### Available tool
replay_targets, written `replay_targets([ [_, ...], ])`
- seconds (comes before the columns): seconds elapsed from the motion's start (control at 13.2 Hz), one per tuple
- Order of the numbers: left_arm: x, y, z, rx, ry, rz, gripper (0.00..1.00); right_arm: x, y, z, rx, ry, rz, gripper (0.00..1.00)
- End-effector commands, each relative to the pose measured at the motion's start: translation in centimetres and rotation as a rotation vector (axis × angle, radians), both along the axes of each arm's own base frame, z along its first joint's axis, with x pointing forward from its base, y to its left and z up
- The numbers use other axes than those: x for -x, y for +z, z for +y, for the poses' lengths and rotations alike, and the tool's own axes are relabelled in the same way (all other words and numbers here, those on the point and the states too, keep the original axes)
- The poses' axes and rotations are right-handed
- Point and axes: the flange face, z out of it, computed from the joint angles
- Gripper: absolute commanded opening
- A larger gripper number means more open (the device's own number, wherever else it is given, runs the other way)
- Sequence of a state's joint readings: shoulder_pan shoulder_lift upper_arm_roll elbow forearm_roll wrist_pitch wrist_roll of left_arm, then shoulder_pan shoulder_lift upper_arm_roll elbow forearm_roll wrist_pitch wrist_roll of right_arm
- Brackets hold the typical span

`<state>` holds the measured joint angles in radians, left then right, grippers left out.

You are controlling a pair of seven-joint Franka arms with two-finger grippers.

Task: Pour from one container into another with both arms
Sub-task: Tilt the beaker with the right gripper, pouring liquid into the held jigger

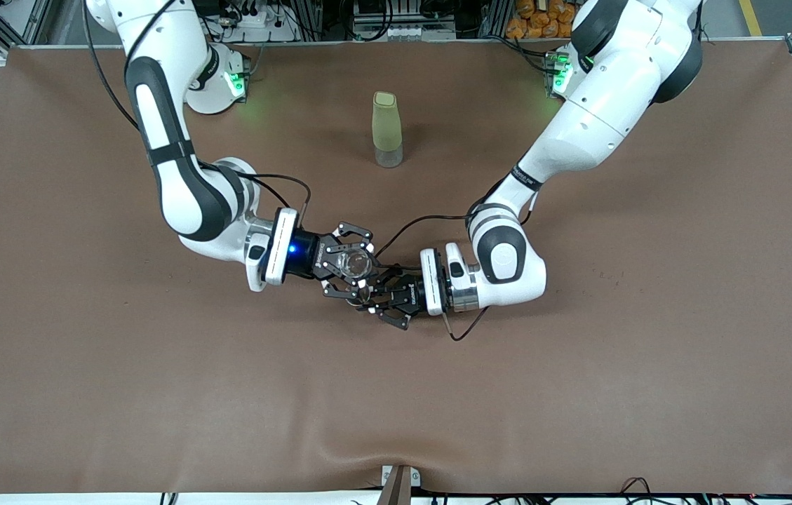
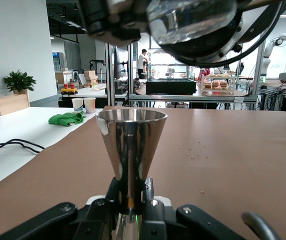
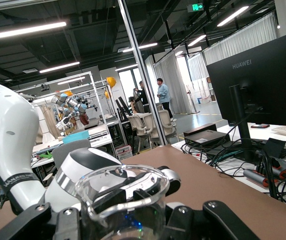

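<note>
Bright, even overhead light; soft shadows

the metal jigger (image 2: 131, 145) has its lower cone hidden among the left end effector (image 2: 133, 210) fingers. the clear glass cup (image 3: 123, 202) is cut off by the picture's edge.

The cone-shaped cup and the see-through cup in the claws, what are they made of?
The cone-shaped cup in the left claw looks like polished metal, probably steel: it mirrors the room. The see-through cup in the right claw looks like clear glass or hard plastic: you see straight through it, and its rim glints.
</note>
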<state>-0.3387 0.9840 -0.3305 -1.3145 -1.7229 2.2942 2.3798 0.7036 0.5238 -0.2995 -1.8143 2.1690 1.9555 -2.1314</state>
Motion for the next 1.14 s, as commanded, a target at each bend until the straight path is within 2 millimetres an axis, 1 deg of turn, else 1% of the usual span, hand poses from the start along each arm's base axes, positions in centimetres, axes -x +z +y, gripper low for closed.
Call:
replay_targets([
  [0.0, -0.1, 0.4, -0.3, 0.001, 0.023, -0.004, 0.00, -0.9, -0.2, 0.4, -0.019, -0.023, -0.015, 0.00],
  [0.15, -0.2, 0.4, -0.2, 0.000, 0.025, -0.005, 0.00, -0.8, -0.8, 0.0, -0.010, -0.027, -0.021, 0.00],
  [0.3, -0.4, 0.5, -0.1, 0.000, 0.028, -0.006, 0.00, -0.2, -1.5, -0.4, -0.004, -0.027, -0.011, 0.00],
  [0.68, -0.4, 0.3, 0.0, -0.003, 0.028, -0.007, 0.00, 0.5, -2.0, -0.5, 0.000, -0.024, 0.003, 0.00],
  [0.91, -0.3, 0.2, 0.0, -0.004, 0.028, -0.005, 0.00, 1.0, -2.0, 0.0, -0.008, -0.016, 0.017, 0.00],
  [1.06, -0.4, 0.2, 0.1, -0.004, 0.029, -0.007, 0.00, 1.8, -0.8, 0.5, -0.029, -0.008, 0.024, 0.00],
])
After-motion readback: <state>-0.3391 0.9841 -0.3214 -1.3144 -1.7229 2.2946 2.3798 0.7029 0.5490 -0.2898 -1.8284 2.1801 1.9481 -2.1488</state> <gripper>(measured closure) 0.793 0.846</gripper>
